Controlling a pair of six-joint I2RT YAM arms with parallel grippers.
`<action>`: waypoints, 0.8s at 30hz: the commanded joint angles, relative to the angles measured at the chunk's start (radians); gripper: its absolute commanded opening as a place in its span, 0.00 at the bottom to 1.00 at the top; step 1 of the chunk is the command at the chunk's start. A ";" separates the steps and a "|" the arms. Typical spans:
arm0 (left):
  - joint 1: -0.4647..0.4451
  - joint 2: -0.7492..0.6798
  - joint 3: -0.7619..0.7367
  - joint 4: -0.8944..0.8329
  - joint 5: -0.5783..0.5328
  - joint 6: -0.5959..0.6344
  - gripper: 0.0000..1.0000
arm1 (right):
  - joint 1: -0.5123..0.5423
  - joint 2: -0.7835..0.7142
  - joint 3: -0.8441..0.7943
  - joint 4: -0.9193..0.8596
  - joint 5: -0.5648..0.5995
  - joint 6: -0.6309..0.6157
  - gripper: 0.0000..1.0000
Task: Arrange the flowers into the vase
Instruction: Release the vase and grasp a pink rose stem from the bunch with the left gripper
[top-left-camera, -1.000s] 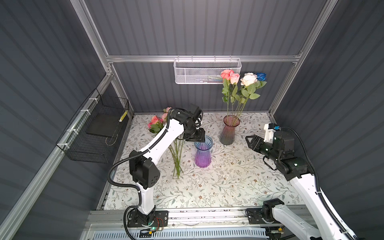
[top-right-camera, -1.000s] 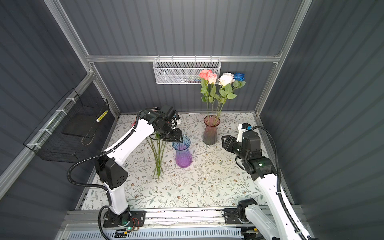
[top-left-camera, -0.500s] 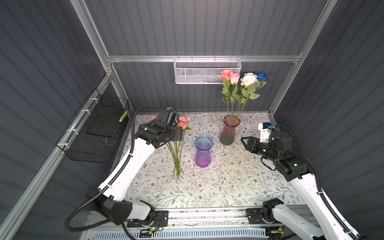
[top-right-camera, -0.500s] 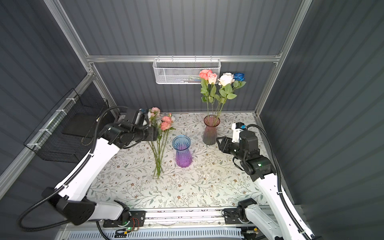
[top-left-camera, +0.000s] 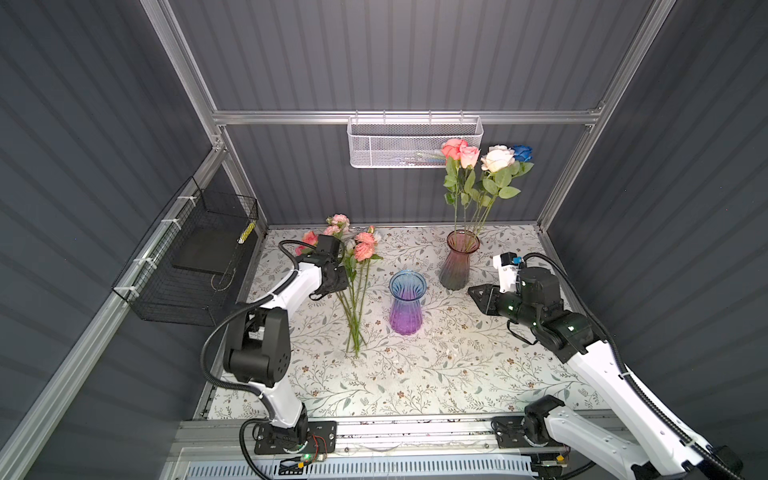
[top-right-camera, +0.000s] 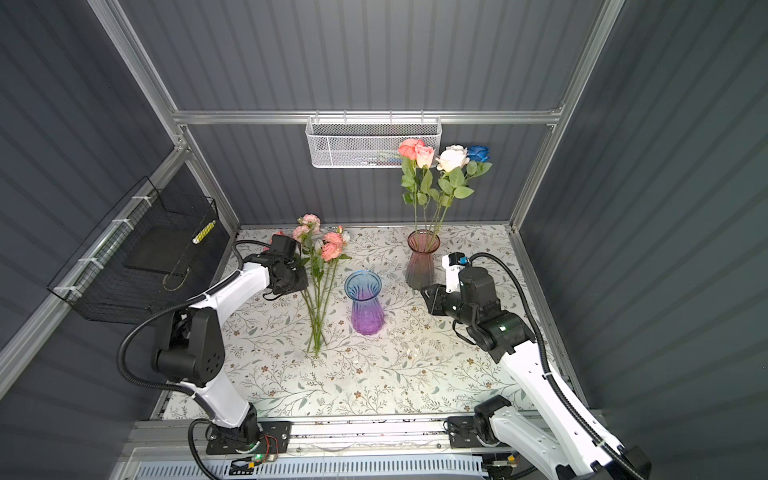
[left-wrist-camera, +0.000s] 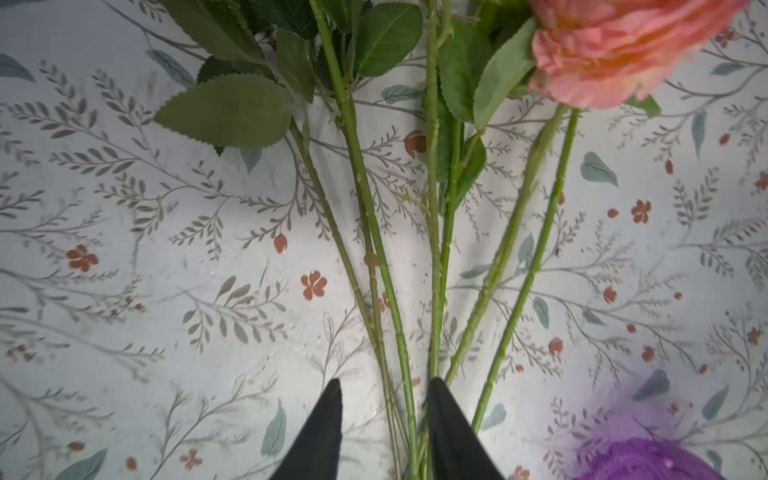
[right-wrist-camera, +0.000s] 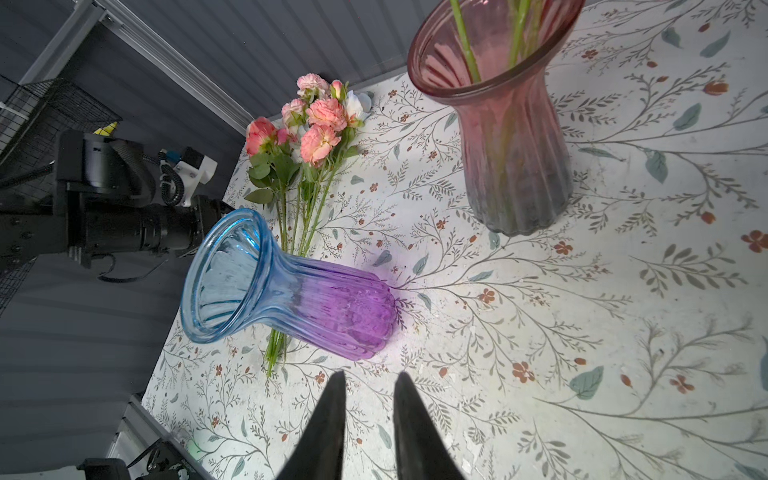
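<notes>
Black fingers (left-wrist-camera: 324, 428) of the left gripper (left-wrist-camera: 382, 388) stand a narrow gap apart. Several green stems of the loose roses (left-wrist-camera: 368, 216) run through that gap, closer to one finger than the other, and they are not clamped. In both top views these roses (top-left-camera: 358, 291) (top-right-camera: 320, 299) lie flat on the floral table (top-left-camera: 415, 374), pink and coral heads toward the back wall. They are just beside the upright blue-and-purple vase (top-left-camera: 406, 307) (top-right-camera: 365, 309), on its left. The right gripper (right-wrist-camera: 370, 382) likewise has its fingers slightly parted, with only tabletop showing between them. It hangs well above the table, to the right of that vase and near the pink vase (top-left-camera: 457, 266). This vase holds the standing roses (top-left-camera: 478, 174), coral, pink, cream and blue, upright near the back.
</notes>
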 joint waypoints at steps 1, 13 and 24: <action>0.015 0.073 0.051 0.044 0.038 0.008 0.31 | 0.006 0.014 -0.008 0.044 0.003 -0.014 0.24; 0.019 0.173 0.062 0.107 0.098 0.014 0.28 | 0.007 0.060 0.015 0.045 0.014 -0.041 0.24; 0.019 0.139 0.026 0.118 0.102 -0.010 0.27 | 0.006 0.013 0.006 0.021 0.030 -0.063 0.26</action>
